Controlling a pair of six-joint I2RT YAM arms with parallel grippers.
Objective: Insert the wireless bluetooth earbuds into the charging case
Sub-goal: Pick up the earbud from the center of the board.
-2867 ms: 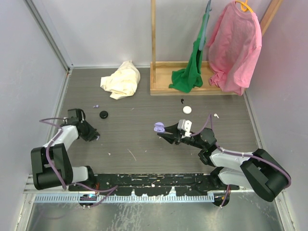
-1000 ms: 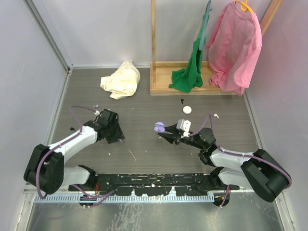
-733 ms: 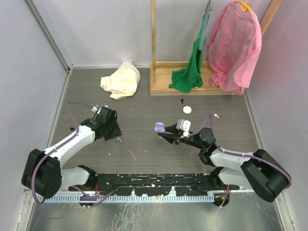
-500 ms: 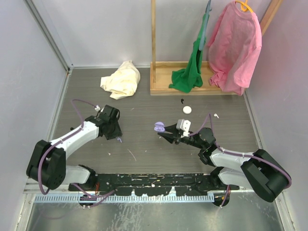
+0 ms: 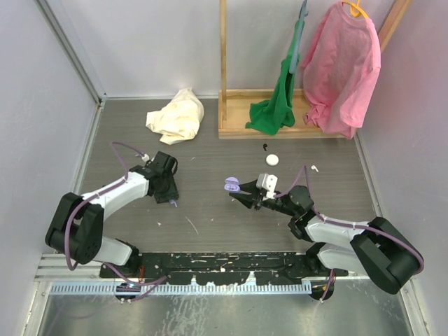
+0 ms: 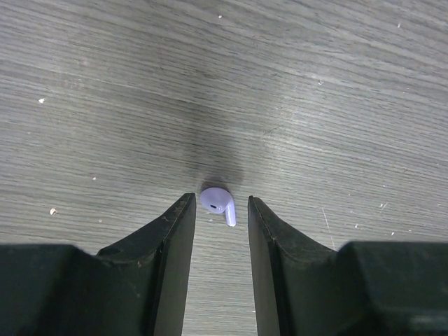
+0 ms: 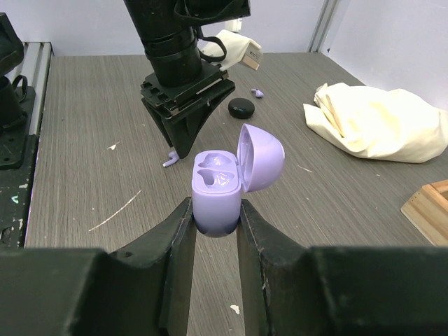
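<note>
Counter (image 5: 210, 143): grey woodgrain.
Left end effector (image 6: 218, 203): narrow, straddling earbud (image 6: 215, 200) for pickup.
Right end effector (image 7: 213, 205): gripping charging case (image 7: 217, 187), opened for loading.

Charging case (image 7: 217, 203) lower sides covered by jaws, wooden rack (image 5: 223, 56) cut off at top

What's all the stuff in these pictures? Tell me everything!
charging case: one, purple, lid open, in right gripper
earbud: one, purple, on table between jaws of left gripper
black disc: one, black, on table
small piece: one, purple, beside black disc; maybe another earbud
rack: one, wooden, table's far side
green shirt: one, green, hanging on rack
pink shirt: one, pink, hanging on rack
white disc: one, white, table near rack
cloth: one, cream, crumpled, far side
left gripper: one, black, open
right gripper: one, black, gripping charging case
</note>
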